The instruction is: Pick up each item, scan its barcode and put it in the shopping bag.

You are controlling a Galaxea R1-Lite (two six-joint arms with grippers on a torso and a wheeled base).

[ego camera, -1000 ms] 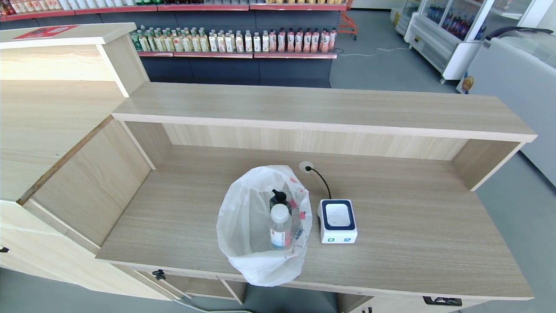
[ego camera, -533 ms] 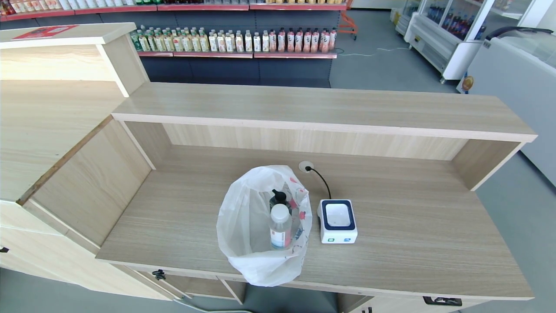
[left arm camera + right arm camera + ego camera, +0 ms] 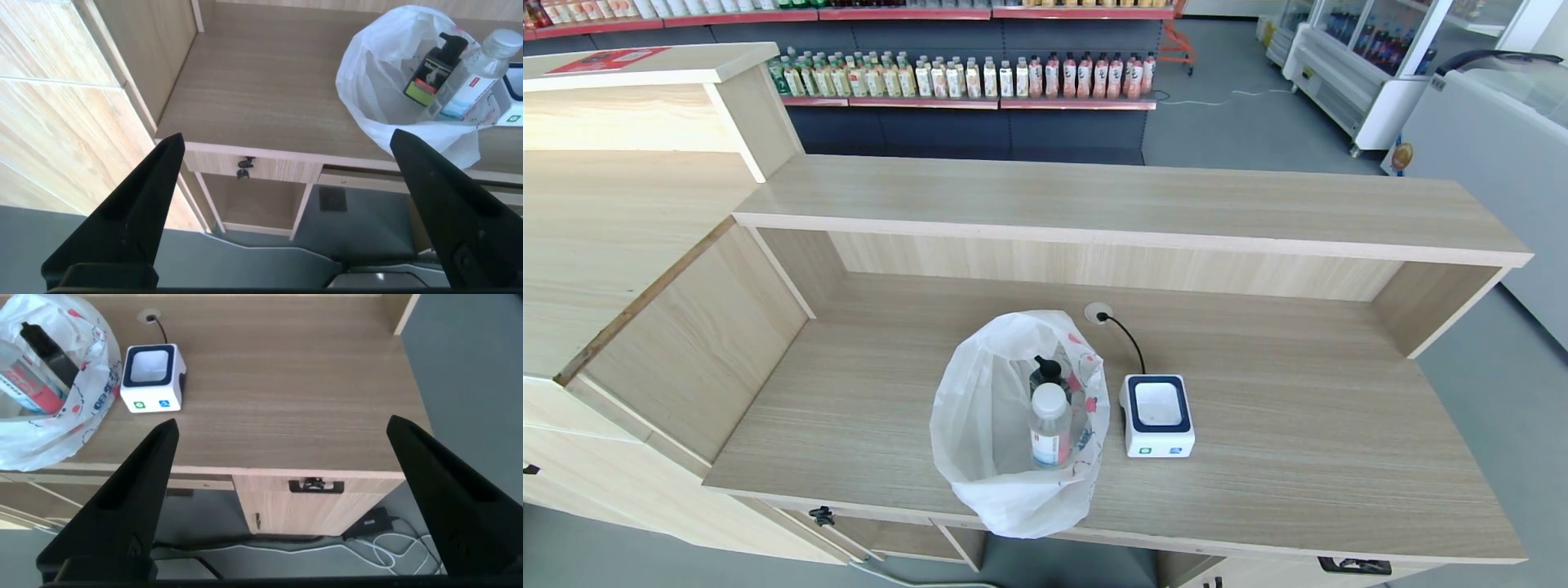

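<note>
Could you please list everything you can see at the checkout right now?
counter: one, light wood, with a raised back ledge.
shopping bag: one, white with red print, standing open near the counter's front edge.
clear bottle: one, white cap, upright inside the bag.
pump bottle: one, dark with a black pump, inside the bag behind the clear bottle.
scanner: one, white with a dark blue frame, right of the bag.
cable: one, black, from the scanner to a hole in the counter.
drink bottles: many, pale and pink, on the rear shelf.
coolers: at least two, white, far right.
left end effector: black, open, in front of the counter.
right end effector: black, open, in front of the counter.
</note>
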